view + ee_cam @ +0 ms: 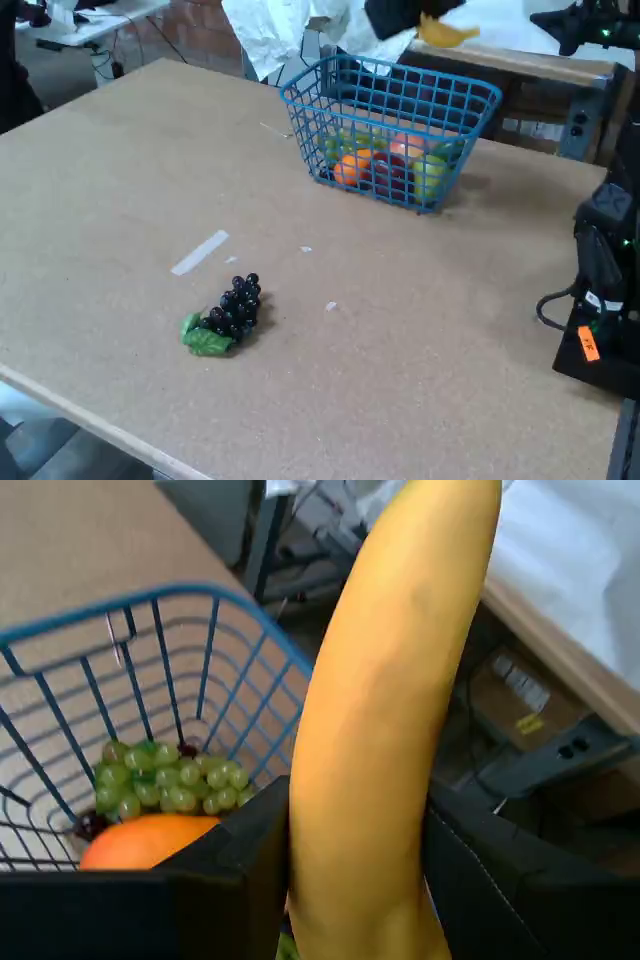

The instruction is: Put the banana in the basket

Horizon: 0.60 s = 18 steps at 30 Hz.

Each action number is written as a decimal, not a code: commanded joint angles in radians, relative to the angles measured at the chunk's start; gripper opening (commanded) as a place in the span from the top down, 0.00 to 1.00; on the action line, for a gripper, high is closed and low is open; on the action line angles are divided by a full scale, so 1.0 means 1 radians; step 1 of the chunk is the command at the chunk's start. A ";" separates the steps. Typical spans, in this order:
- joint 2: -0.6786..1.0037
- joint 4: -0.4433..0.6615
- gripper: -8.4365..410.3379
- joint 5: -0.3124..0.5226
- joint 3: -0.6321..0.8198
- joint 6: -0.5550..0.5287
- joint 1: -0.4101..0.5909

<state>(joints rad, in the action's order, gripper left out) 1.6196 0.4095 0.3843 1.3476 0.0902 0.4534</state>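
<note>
Above the basket's (390, 125) far rim: banana (390, 730), clamped between the fingers of my gripper (355, 865). Inside the basket: green grapes (165, 780), orange fruit (140, 842). On the table (120, 160): dark grape bunch (228, 315).

Matte black angular gripper (355, 880) jaws, flat-faced and blocky, faint edge seams

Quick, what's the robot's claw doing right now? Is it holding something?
Gripper: closed on the banana, held up near the basket.
</note>
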 commanded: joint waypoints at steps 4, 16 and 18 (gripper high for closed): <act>0.204 -0.040 0.98 -0.084 0.000 -0.038 0.012; 0.251 -0.078 0.98 -0.160 0.000 -0.090 0.009; 0.239 -0.091 0.97 -0.169 0.000 -0.087 0.009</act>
<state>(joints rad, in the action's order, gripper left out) 1.8793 0.3603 0.2619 1.3476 0.0261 0.4629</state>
